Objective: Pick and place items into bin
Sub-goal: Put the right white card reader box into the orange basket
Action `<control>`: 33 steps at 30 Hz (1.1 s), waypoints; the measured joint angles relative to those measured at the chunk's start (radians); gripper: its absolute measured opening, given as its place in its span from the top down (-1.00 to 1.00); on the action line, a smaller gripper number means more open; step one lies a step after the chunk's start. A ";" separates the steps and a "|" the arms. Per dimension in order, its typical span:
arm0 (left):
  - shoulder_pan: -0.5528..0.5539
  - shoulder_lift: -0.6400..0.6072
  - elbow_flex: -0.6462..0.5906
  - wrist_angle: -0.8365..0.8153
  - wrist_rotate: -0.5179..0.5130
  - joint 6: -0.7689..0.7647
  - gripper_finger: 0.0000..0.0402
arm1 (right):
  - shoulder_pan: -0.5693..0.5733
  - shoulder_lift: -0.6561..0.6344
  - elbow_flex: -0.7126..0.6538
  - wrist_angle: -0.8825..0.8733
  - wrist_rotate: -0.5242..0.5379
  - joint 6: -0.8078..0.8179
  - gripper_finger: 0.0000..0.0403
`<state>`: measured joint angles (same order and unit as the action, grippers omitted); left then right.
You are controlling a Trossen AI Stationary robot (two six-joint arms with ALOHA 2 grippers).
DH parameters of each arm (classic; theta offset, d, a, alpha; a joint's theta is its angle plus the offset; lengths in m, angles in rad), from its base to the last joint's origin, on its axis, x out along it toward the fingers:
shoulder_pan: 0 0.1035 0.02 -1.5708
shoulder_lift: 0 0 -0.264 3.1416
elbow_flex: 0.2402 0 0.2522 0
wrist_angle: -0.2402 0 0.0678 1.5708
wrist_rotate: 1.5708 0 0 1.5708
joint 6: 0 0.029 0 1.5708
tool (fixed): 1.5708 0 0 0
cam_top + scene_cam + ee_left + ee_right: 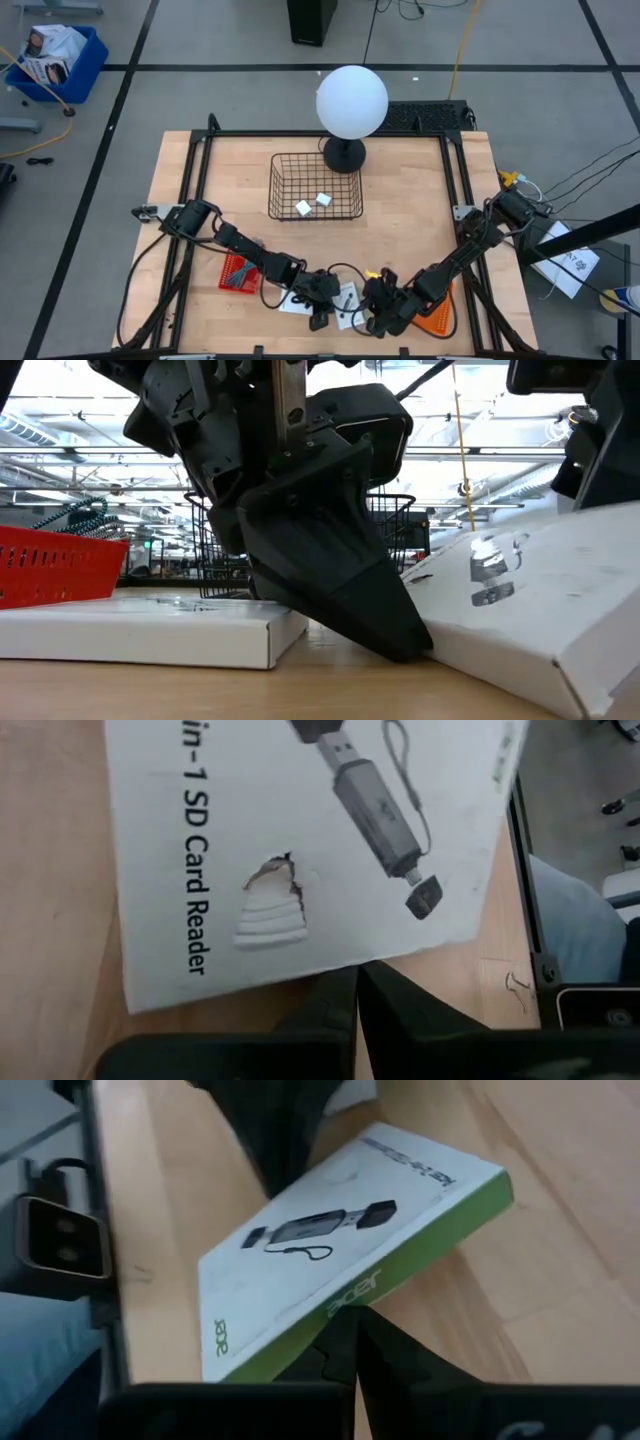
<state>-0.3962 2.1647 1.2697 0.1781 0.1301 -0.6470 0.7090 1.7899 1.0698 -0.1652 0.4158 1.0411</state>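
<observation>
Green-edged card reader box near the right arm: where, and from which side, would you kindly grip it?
Grip the card reader box across its thin green long edge, from the side facing the right tool: it lies tilted, that edge apparently raised.

arms: two, dark, jointed segments, black cables along them
left gripper (322,318): black, angular wedge-shaped housing
right gripper (378,322): black, matte fingers
</observation>
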 joint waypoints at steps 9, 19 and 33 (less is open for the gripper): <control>0.000 0.003 0.000 0.028 -0.033 0.020 0.98 | -0.003 -0.005 0.011 0.135 0.060 -0.050 1.00; 0.013 0.002 0.004 0.092 -0.048 -0.011 0.88 | -0.015 0.006 0.002 0.080 0.034 -0.044 1.00; 0.008 0.002 0.003 0.119 0.033 -0.032 0.87 | 0.029 0.020 0.002 0.084 -0.188 0.021 1.00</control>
<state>-0.3885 2.1663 1.2728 0.2967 0.1633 -0.6789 0.7382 1.8099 1.0713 -0.0814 0.2274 1.0624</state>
